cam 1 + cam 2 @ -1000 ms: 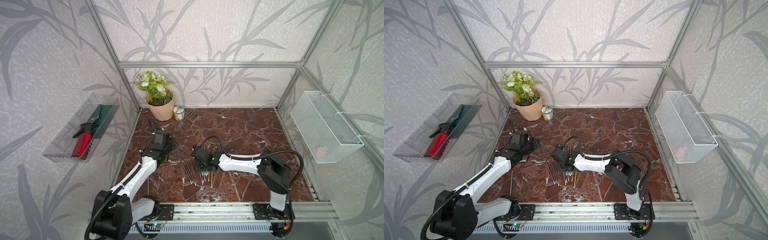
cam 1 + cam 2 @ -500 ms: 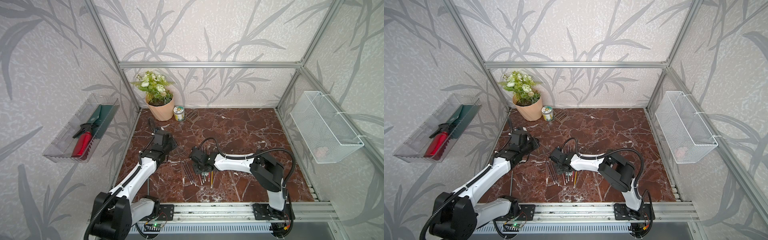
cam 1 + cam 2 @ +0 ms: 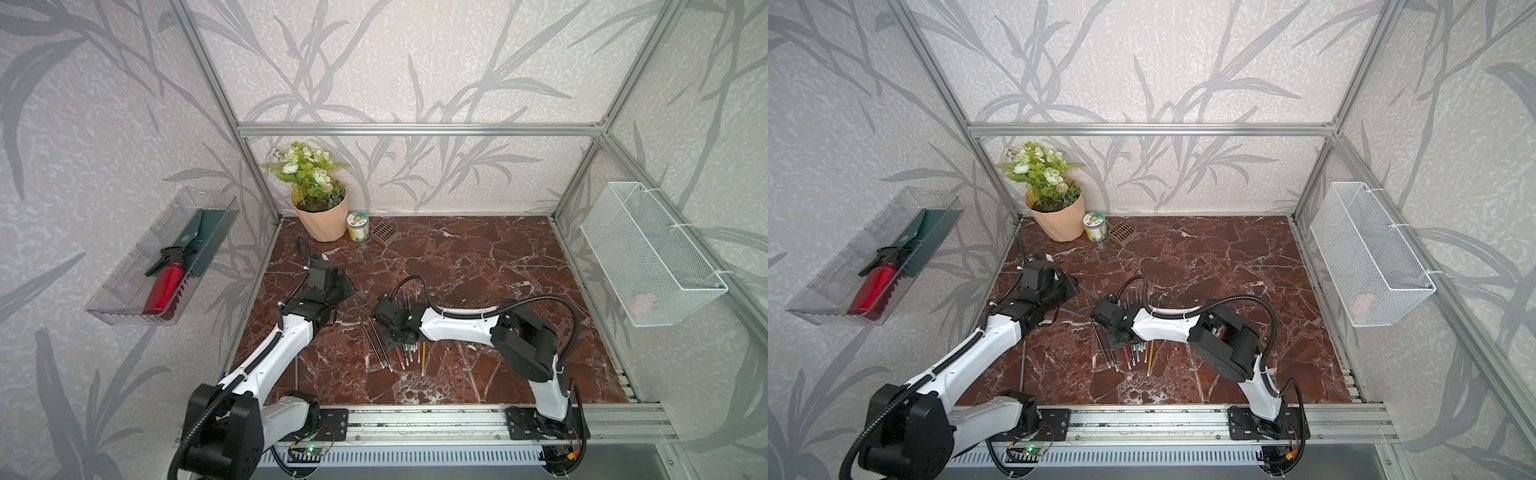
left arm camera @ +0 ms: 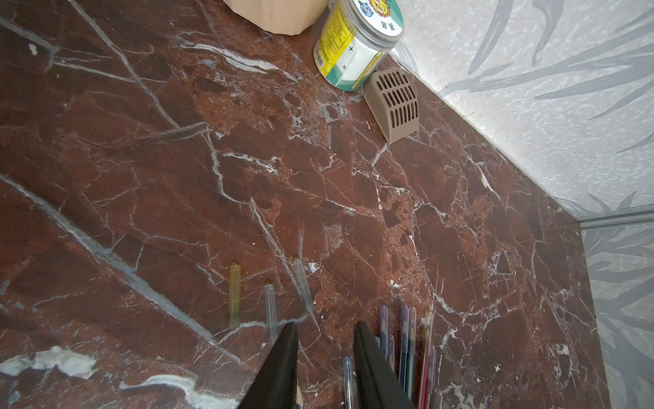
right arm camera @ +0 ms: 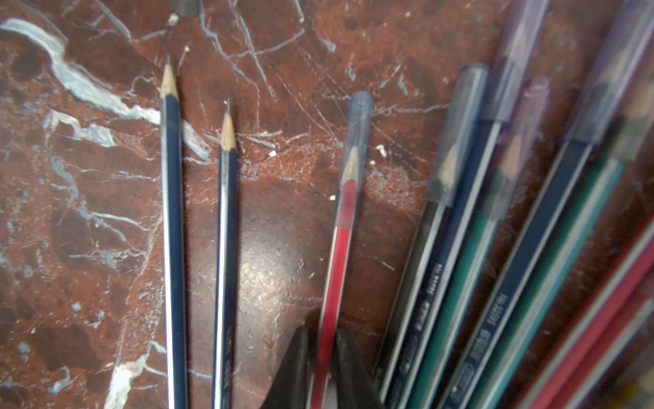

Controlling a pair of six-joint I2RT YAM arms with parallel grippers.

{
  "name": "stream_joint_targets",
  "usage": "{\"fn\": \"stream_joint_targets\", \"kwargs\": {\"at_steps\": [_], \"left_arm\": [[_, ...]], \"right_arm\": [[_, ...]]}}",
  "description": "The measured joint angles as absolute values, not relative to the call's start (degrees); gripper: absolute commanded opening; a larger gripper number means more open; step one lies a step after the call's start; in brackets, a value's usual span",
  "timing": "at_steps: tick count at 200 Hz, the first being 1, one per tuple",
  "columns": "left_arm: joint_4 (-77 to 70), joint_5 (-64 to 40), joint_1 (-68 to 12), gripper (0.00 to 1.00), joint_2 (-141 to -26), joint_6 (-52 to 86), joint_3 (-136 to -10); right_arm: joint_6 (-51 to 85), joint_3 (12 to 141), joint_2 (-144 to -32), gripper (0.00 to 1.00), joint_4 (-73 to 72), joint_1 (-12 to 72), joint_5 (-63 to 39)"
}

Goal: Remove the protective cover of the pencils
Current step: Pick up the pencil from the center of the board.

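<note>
The right gripper [image 5: 320, 333] is down on the fan of pencils [image 3: 409, 355], which lies mid-floor on the marble floor [image 3: 478, 257], toward the near edge, with the points aimed at the far wall [image 3: 415, 174]. Its two fingers pinch the shaft of the red pencil [image 5: 332, 269], one on each side, snug against it. That pencil's clear cap [image 5: 357, 141] is on, over the sharpened point. So the step in hand looks like the hold: one arm pins the pencil, the other is there to strip the cover.

The left gripper [image 4: 325, 325] hangs just left of the fan's far end, jaws apart, nothing clamped (a capped tip [image 4: 348, 379] shows low between them, hard against one finger, and may well be the red pencil's). By that reading, the next move calls for the left jaws to close on the cap alone, not the wood. They then pull straight along the pencil toward the far wall while the right arm holds firm.

The right wrist view gives the tally: two dark-blue pencils [image 5: 173, 230] lie bare beside the red one, and the capped pencils [image 5: 456, 141] crowd its other side. Only the left wrist view shows three loose caps [image 4: 270, 308] lying on the marble. Both top views give the arms' layout, but caps are too small to read there.
</note>
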State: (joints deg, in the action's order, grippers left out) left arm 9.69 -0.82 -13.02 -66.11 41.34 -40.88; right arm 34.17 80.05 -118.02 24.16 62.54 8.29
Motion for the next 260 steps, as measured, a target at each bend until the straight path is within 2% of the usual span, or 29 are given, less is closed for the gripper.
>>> {"fn": "stream_joint_targets", "kwargs": {"at_steps": [47,168,260], "left_arm": [[8.16,-0.82,-13.02,0.52,-64.86,42.50,-38.96],[3.60,-2.22,-12.60,0.55,-60.71,45.15,-35.94],[-1.28,-9.56,-12.60,0.58,-63.35,48.31,-34.24]], "right_arm": [[34.20,80.51,-118.28,0.16,24.64,62.65,8.58],[34.22,80.40,-118.24,0.08,24.16,62.81,8.75],[34.26,75.79,-112.75,0.05,20.56,62.81,8.95]]}}
